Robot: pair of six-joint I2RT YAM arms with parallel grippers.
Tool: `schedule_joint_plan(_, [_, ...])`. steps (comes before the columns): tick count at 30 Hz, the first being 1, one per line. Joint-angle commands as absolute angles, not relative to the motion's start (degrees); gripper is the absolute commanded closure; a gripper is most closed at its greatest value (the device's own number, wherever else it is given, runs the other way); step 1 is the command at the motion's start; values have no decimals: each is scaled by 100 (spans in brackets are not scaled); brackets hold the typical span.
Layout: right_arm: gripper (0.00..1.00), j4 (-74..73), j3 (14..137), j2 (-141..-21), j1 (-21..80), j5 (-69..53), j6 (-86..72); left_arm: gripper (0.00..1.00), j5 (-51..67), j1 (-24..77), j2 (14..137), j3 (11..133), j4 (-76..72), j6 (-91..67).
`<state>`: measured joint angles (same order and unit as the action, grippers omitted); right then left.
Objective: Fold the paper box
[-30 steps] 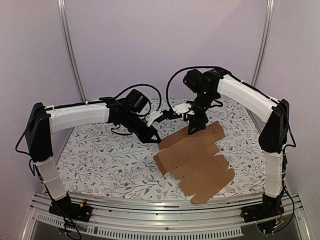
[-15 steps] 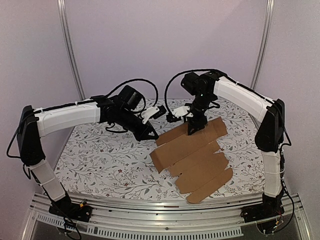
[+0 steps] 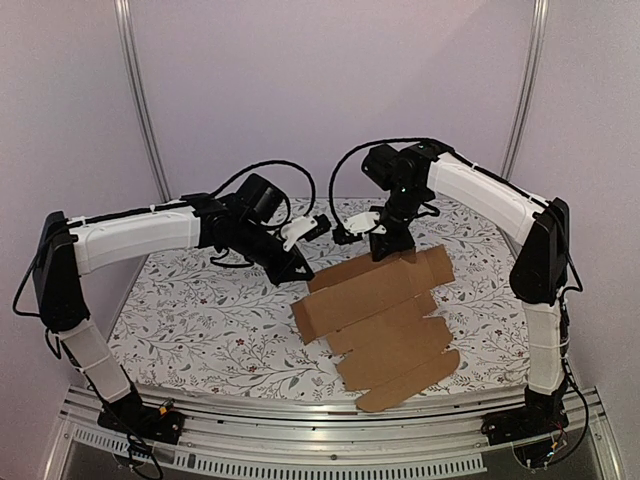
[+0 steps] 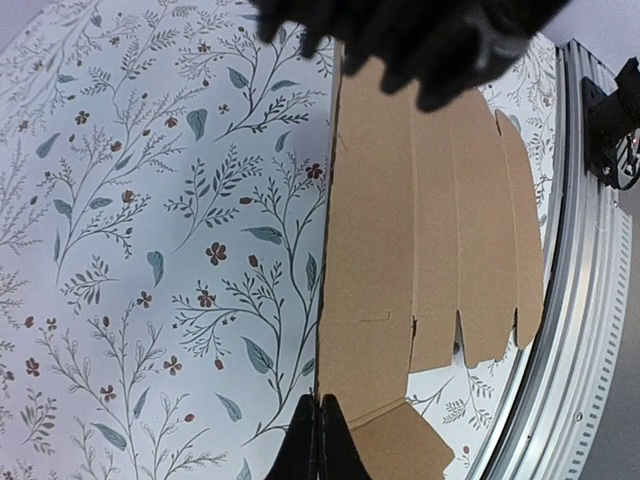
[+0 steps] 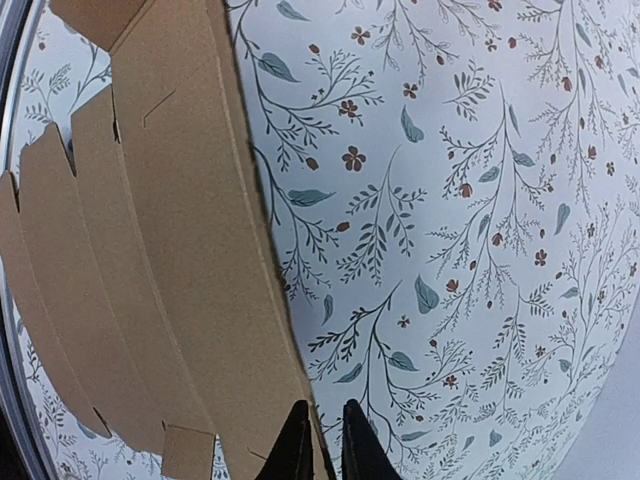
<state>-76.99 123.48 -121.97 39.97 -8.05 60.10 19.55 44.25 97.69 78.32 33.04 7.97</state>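
Jaws of my left gripper (image 4: 320, 412) are pressed flat together with the thin edge of the box's upright panel between them. The closed tip hangs well above the floral cloth (image 3: 200, 310), at the left end of the paper box (image 3: 385, 315). Jaws of my right gripper (image 5: 322, 415) are pinched down to a thin slit, and the far long edge of the box runs straight into that slit, so I am gripping the sheet by that edge.

From above, my right gripper points straight down at the middle of the far edge, and my left gripper reaches in from the left at a slant.

The box has only its far panel folded upright. It is a brown die-cut sheet, the rest of it spread out right of centre on the cloth, with its creased panels side by side. Its notched flaps and rounded tab reach towards the metal rail (image 3: 300, 420) at the near edge of the table
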Motion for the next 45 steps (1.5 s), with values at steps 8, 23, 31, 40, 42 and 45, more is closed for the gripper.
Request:
schedule_joint_plan(8, [100, -8323, 12399, -12187, 3863, -1116, 5817, 61, 1590, 4195, 9239, 7639, 3007, 642])
schedule_joint_plan(23, [100, -7903, 11693, -11815, 3812, -2133, 4993, 48, 2822, 3903, 9165, 7248, 2359, 638])
schedule_joint_plan(31, [100, -8053, 12116, -12043, 3702, -2345, 4857, 64, 2643, 4141, 9390, 7277, 2375, 707])
schedule_joint_plan(40, [100, -8048, 12263, -12236, 3616, -2451, 4630, 82, 2441, 4331, 9600, 7457, 2394, 564])
schedule_joint_plan(42, [100, -8037, 12312, -12297, 3573, -2467, 4522, 82, 2249, 4417, 9535, 7450, 2327, 504])
schedule_joint_plan(45, [100, -8045, 12344, -12381, 3549, -2465, 4466, 73, 1642, 4498, 9337, 7351, 2160, 409])
